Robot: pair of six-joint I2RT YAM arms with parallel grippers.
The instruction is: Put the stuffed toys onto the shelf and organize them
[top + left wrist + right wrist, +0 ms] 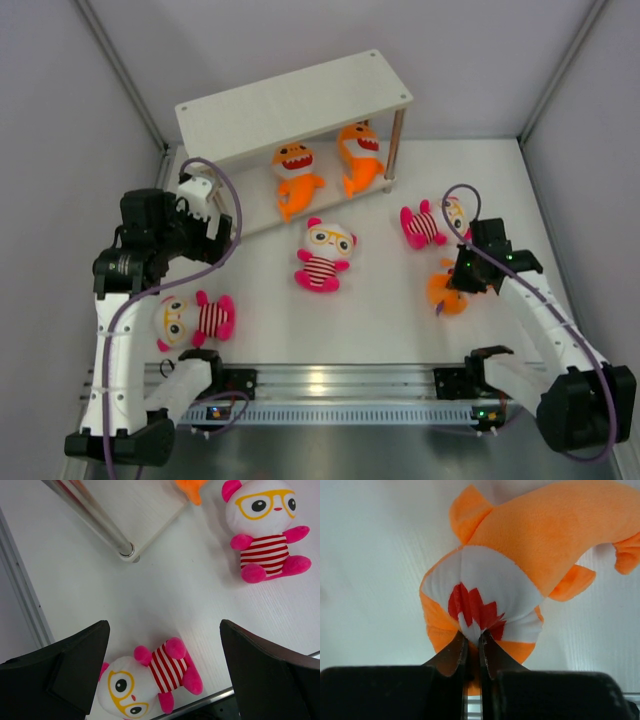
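Observation:
The shelf [295, 100] stands at the back. Two orange sharks [297, 178] [361, 155] sit on its lower board. My right gripper [462, 275] is shut on the toothy mouth of a third orange shark [447, 290]. In the right wrist view the pinch [472, 637] grips the shark [520, 555]. One doll [323, 253] lies mid-table, one [432, 222] at the right, one [193, 320] at the near left. My left gripper [212, 238] is open and empty. It hovers above the near-left doll [145, 685], as the left wrist view [164, 630] shows.
The shelf's front left post [100, 522] and lower board [135, 505] show in the left wrist view, with the middle doll [265, 530] to the right. A metal rail [330, 380] runs along the near edge. Grey walls [60, 120] enclose the table.

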